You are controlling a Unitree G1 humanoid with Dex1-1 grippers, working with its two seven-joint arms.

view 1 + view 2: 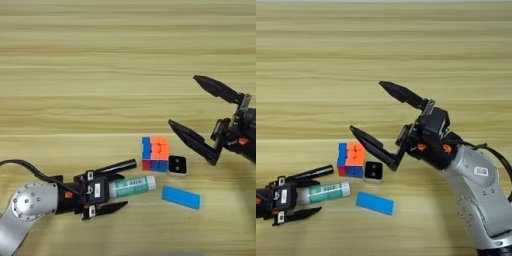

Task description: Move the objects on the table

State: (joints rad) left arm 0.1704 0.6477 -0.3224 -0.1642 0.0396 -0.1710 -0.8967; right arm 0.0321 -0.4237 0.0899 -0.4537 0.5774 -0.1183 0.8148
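Observation:
A white glue stick with a green label (132, 186) lies on the table (100, 75) near the front. My left gripper (125, 190) is open, one finger on each side of the stick, with a gap below it. A black pen (117, 166) lies just above the upper finger. To the right are a multicoloured puzzle cube (156, 154), a tiny black-and-white cube (177, 165) touching it, and a flat blue block (181, 197). My right gripper (366, 106) hangs wide open, its lower fingertip just above and right of the cubes, holding nothing.
The left arm's silver joint (30, 202) and its black cable lie along the front left of the table. The right forearm (476, 185) fills the front right corner. Bare planks stretch across the far half.

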